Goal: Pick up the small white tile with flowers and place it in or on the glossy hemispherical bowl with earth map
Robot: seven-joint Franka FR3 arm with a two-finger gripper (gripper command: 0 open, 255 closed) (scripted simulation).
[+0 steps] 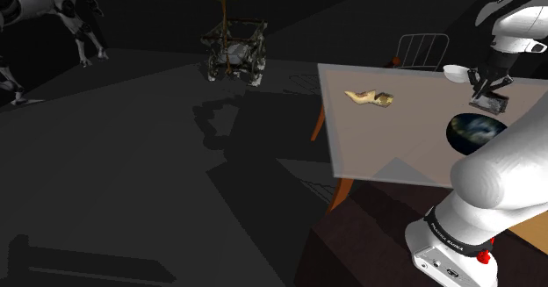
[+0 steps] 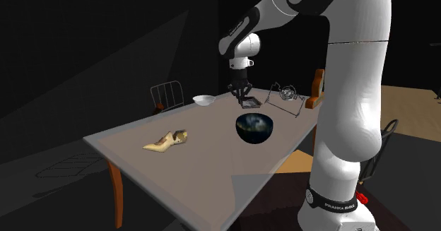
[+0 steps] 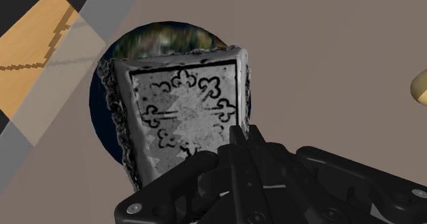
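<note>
Over bowl [image 3: 147,38] | jaws clasp tile [image 3: 185,106] | wrist view: flower outlines

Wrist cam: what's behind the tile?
The earth-map bowl: its patterned edge and dark side show past the tile, with the table around it. The tile covers most of the bowl, so only part of its inside can be seen.

Grey-topped table [image 1: 386,145] on brown legs. Lying on it: a tan, shoe-shaped object [image 1: 369,96] near the middle, a small white bowl [image 1: 455,72] near the far edge, and a wire frame [image 2: 286,95] toward the second exterior view's right. A bar-backed chair [image 1: 423,53] stands just behind the table. Background: a dark cart-like frame [image 1: 235,48] and a pale horse-like figure [image 1: 53,13].
</note>
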